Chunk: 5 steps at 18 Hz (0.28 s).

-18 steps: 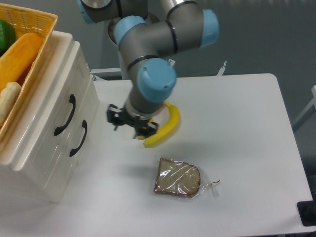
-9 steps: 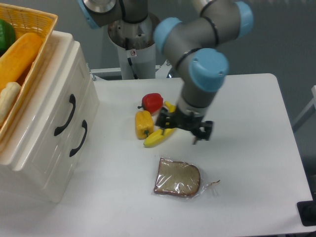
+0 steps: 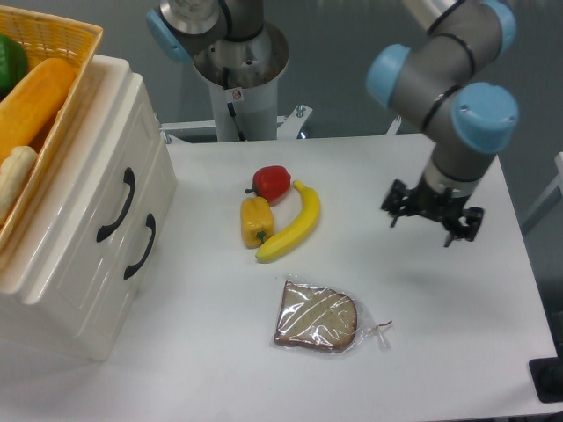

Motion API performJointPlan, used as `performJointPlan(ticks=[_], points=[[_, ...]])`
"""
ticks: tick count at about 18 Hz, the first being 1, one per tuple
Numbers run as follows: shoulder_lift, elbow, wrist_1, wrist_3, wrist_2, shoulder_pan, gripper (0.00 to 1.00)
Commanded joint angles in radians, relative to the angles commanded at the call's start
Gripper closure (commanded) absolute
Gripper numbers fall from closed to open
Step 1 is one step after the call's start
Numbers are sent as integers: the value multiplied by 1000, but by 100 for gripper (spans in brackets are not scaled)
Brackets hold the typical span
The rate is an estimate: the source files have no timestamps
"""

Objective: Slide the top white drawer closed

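The top white drawer (image 3: 88,189) is the upper of two in a cream cabinet at the left, with a black curved handle (image 3: 117,204). Its front looks level with the lower drawer (image 3: 110,272) beneath it. My gripper (image 3: 431,221) hangs over the right part of the table, far from the cabinet. Its black fingers (image 3: 393,214) point down, spread apart, with nothing between them.
A wicker basket (image 3: 53,40) of vegetables rests on top of the cabinet. A red pepper (image 3: 273,182), a yellow pepper (image 3: 255,220) and a banana (image 3: 293,224) lie mid-table, with wrapped bread (image 3: 317,316) nearer the front. The arm's base (image 3: 237,70) stands at the back.
My gripper has swept from beside the drawer fronts to the right across the table, uncovering the peppers. The drawers look unchanged.
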Motion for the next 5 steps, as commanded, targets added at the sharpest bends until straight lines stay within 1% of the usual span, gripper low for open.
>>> performJointPlan(ticks=[2,3,5], points=[[-18,-3,41,24,63,-3,0],[-32,-2,66,27,63,-5,0],[-37,2,74,31,62,-5,0]])
